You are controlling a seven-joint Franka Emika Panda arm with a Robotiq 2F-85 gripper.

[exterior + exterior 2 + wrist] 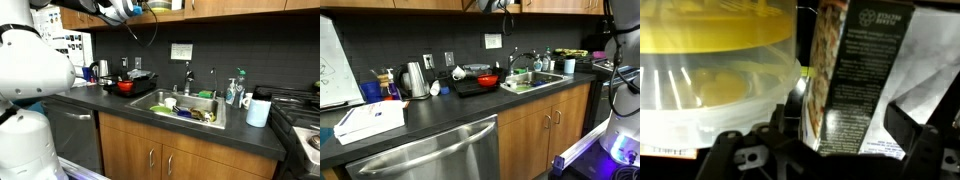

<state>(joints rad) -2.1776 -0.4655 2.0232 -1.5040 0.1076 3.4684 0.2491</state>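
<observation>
My gripper (820, 130) is raised to the shelf among the wall cabinets and is open. A black printed food box (855, 70) stands upright between its two dark fingers (902, 125), and I cannot tell whether either finger touches it. Just left of the box sits a clear plastic container (710, 85) with a yellow lid (710, 25). In both exterior views the gripper (122, 10) (505, 5) is at the top edge of the picture, over the counter. The yellow-lidded container (158, 6) shows beside it.
Below are a dark counter (110, 102), a sink (190, 108) full of dishes, a red pot (126, 86) beside the sink, a kettle (415, 80), a soap bottle (235, 92), a white cup (258, 112), a stove (300, 110) and a white box (370, 120).
</observation>
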